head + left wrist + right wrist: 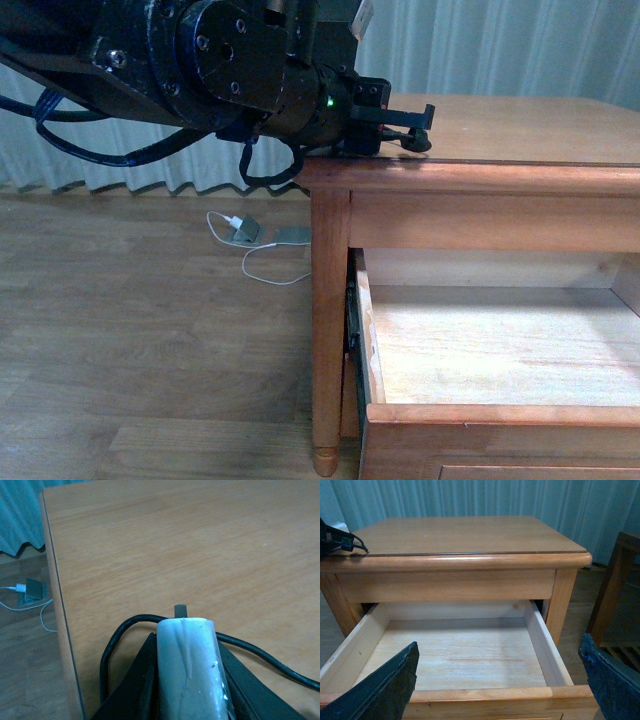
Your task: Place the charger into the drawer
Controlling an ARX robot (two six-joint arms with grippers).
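Note:
The charger (186,665), a white block with a thin black cable (107,650) looping out on both sides, is clamped between the black fingers (135,680) of my left gripper (405,125), which is shut on it. It is held just above the dresser top (175,545), near that top's left front corner. Below, the drawer (480,340) is pulled out, its pale wood inside bare. My right gripper (499,647) hangs open in front of the drawer (470,650), its fingers (385,690) spread wide over the front rail with nothing between them.
A second charger with a white cable (245,232) lies on the wooden floor left of the dresser leg (328,330). Another wooden piece of furniture (615,580) stands right of the dresser. Pale curtains hang behind.

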